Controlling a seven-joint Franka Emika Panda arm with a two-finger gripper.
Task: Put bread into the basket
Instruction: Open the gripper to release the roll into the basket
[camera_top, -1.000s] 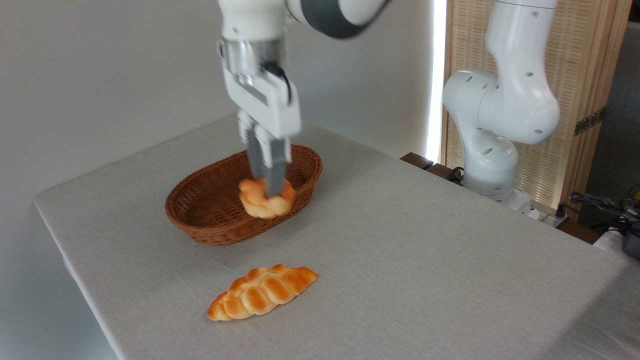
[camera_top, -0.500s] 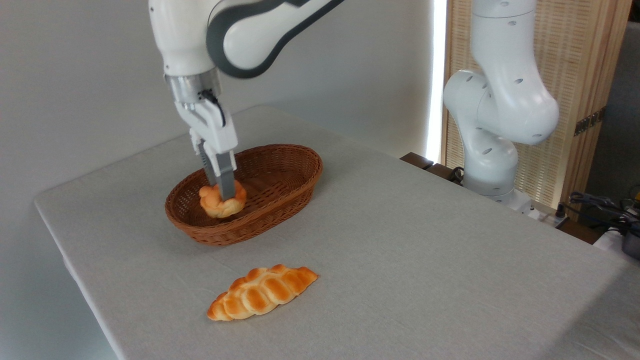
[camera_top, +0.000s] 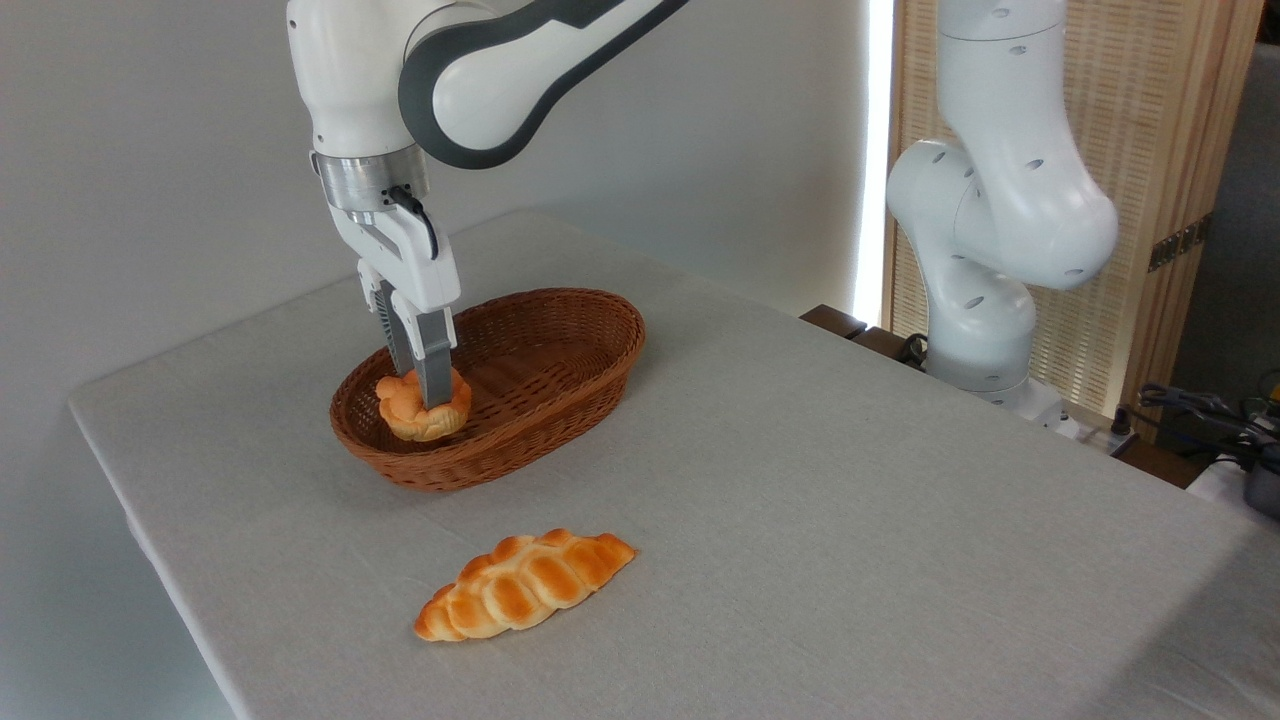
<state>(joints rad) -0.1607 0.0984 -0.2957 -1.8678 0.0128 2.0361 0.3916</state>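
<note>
Over the left end of the basket (camera_top: 560, 340), the gripper (camera_top: 420, 395) points straight down, its 2 fingers (camera_top: 433, 362) letting go of the bread (camera_top: 420, 410). That knotted bun sits low inside the wicker walls, though whether it touches the floor is hard to tell. Nearer the camera, a braided loaf (camera_top: 525, 585) lies on the counter (camera_top: 800, 520).

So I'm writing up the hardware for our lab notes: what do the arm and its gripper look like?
The arm is glossy white with rounded joint housings, small dark dots on them, and a dark grey band on the upper link. A silver metal wrist ring sits above the boxy white gripper, which has a short black cable looped at its side and two slim grey fingers.
</note>
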